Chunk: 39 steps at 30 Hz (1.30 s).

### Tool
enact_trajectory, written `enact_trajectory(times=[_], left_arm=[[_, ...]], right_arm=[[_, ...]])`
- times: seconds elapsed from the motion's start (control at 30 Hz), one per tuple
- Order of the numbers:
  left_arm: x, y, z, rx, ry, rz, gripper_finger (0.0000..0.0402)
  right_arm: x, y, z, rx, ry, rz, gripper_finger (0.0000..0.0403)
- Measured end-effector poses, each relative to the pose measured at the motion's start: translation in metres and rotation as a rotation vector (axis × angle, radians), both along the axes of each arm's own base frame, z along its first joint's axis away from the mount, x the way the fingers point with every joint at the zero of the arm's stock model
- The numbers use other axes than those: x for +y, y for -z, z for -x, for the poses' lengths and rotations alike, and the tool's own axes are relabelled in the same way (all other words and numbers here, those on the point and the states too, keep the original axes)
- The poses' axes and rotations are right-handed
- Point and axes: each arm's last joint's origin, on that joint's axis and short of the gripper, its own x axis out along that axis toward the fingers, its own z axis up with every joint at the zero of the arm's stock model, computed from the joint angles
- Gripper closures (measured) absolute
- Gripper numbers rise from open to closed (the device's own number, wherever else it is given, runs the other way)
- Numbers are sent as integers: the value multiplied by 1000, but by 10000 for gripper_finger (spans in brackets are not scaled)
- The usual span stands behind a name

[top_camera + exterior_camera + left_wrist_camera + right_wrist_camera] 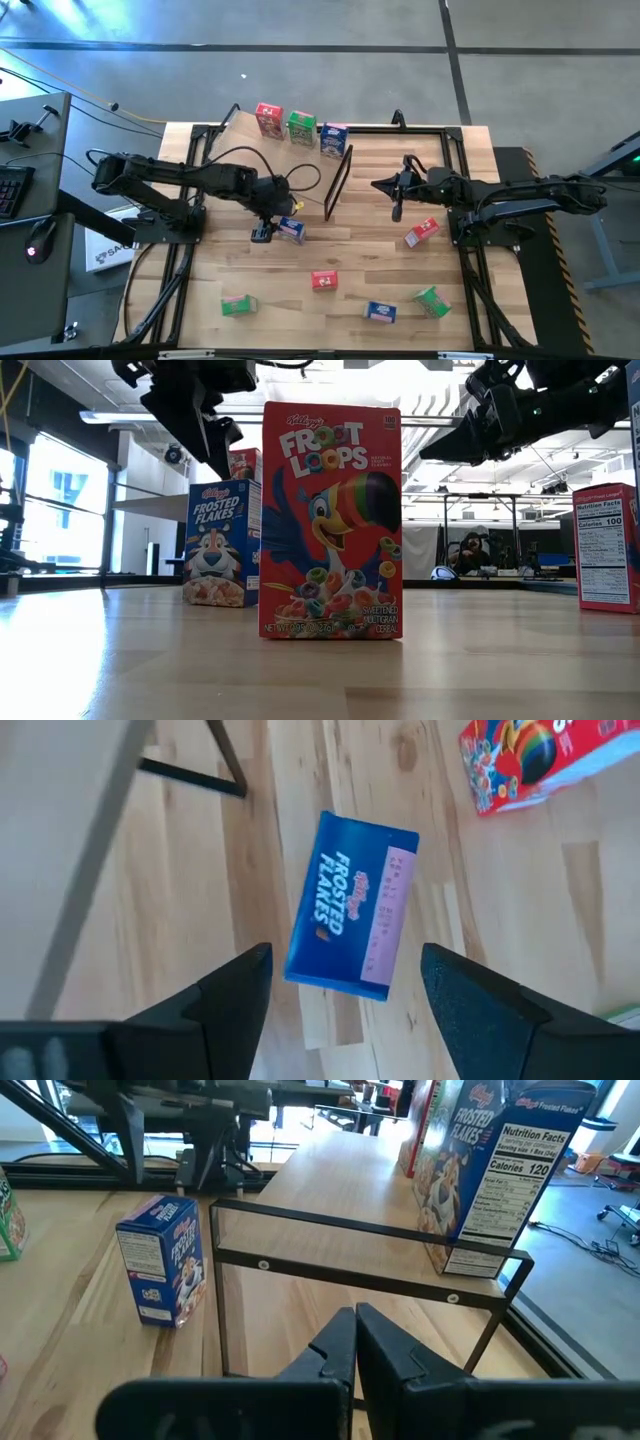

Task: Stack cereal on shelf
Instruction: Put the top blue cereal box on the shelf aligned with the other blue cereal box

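My left gripper is open and hovers just above an upright blue cereal box that stands on the tabletop near the shelf; its fingers stand either side of the box without touching it. The light plywood shelf lies at the far middle, and its black frame end faces right. A red box, a green box and a blue box stand along its far edge. My right gripper is shut and empty, right of the frame end.
Loose boxes stand or lie on the slatted tabletop: red by my right arm, red in the middle, green near left, blue and green near right. A black frame edges the table.
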Motion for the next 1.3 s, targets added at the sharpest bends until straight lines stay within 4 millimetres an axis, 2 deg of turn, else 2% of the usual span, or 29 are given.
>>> enact_trajectory(times=[0.43,1.03,1.3], left_arm=[[-11,19,-12,67,49,-109,153],[-13,14,-5,65,60,-120,167],[-13,16,-5,76,25,-107,148]], right_arm=[[0,0,0,1,0,0,403],[0,0,0,2,0,0,403],[0,0,0,2,0,0,403]])
